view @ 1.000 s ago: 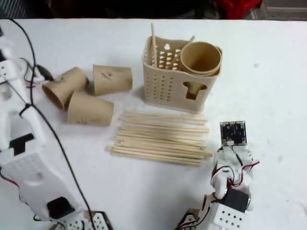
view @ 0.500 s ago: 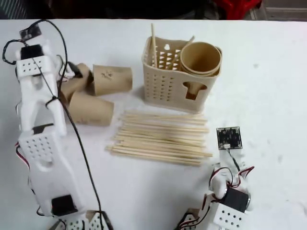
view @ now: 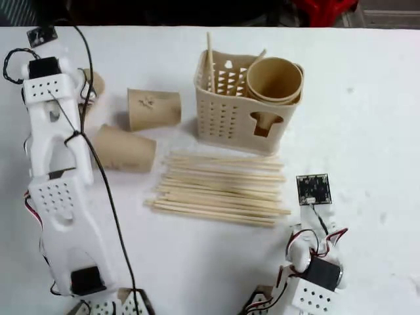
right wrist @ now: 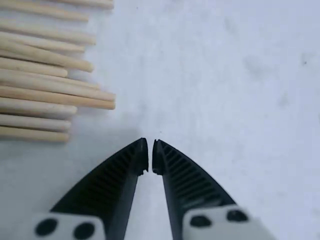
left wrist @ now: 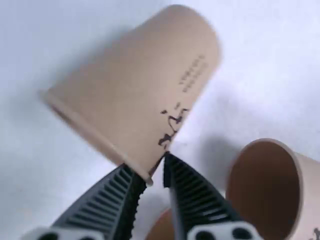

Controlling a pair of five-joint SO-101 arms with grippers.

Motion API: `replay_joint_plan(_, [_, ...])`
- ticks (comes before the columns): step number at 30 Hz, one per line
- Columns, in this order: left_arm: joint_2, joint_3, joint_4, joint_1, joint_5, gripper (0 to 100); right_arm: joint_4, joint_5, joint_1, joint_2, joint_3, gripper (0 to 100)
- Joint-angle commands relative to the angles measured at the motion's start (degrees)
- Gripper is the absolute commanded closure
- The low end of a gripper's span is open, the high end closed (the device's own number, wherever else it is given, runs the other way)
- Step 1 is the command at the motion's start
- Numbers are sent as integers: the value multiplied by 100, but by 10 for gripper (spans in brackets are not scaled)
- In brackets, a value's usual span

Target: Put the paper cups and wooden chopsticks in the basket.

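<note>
Tool holds cup — second cup beside.

There is one basket. Three paper cups are outside it: a first cup, a second cup and a third cup. Inside it sit nested cups, apparently two, judging by their rims. Two upright chopsticks stand in the basket. The loose chopsticks lying in a pile are too many to count, well over a dozen.
</note>
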Motion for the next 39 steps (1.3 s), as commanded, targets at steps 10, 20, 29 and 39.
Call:
replay_joint_plan(10, [-347,-2646,1618,84,-1442,980,31,44,40,-57,26,964])
replay_joint_plan(20, [-2703,-2699,1618,2255,-1873,980,31,44,31,-57,26,964])
replay_joint_plan(29, [-3248,-1284,818,5341,-2752,980,31,44,31,-57,26,964])
replay_joint_plan(39, [-3240,-492,703,5719,-2760,980,31,44,40,-57,26,964])
